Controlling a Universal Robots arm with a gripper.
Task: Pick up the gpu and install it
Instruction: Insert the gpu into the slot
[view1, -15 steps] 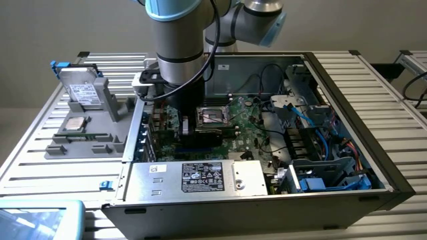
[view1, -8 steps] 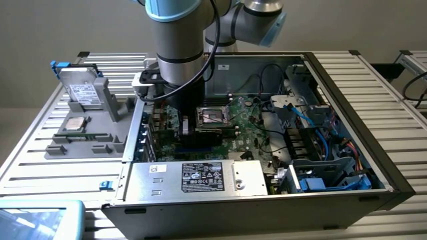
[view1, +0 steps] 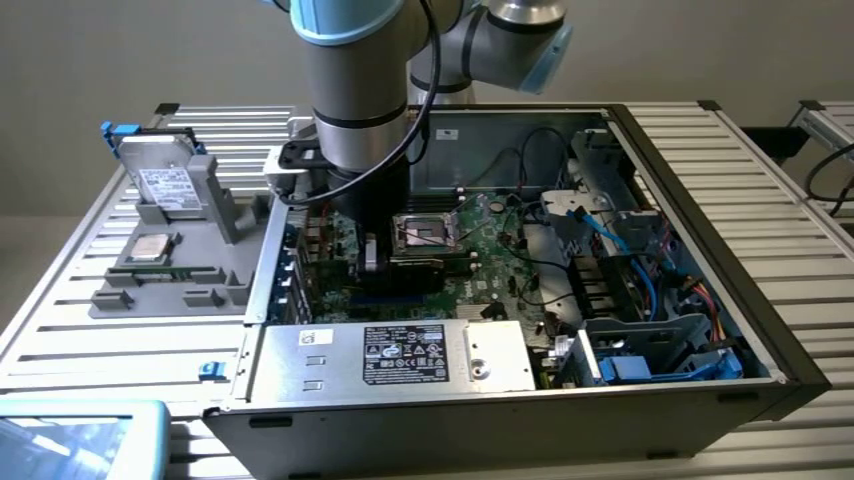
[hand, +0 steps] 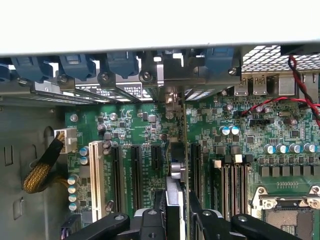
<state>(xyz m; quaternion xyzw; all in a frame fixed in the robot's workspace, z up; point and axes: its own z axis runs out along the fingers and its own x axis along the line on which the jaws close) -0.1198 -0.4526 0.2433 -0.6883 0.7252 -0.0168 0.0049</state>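
Note:
The gpu (hand: 175, 170) appears edge-on in the wrist view, a thin card standing upright between my gripper's (hand: 174, 217) black fingers (hand: 152, 220). Its silver end bracket (hand: 171, 97) reaches the rear slot openings of the case. The card sits low over the green motherboard (hand: 135, 125), beside the black expansion slots (hand: 136, 175). I cannot tell whether its edge is seated in a slot. In the exterior view my gripper (view1: 387, 265) is down inside the open computer case (view1: 694, 200), at the exterior view's left side of the board, with the dark gpu (view1: 416, 272) in it.
A silver power supply (view1: 387, 355) fills the case's near edge. Drive cages and blue cables (view1: 641, 330) crowd the exterior view's right. The CPU socket (view1: 430, 232) lies just behind the gripper. A grey fixture (view1: 174, 270) outside the case holds a silver drive (view1: 167, 185).

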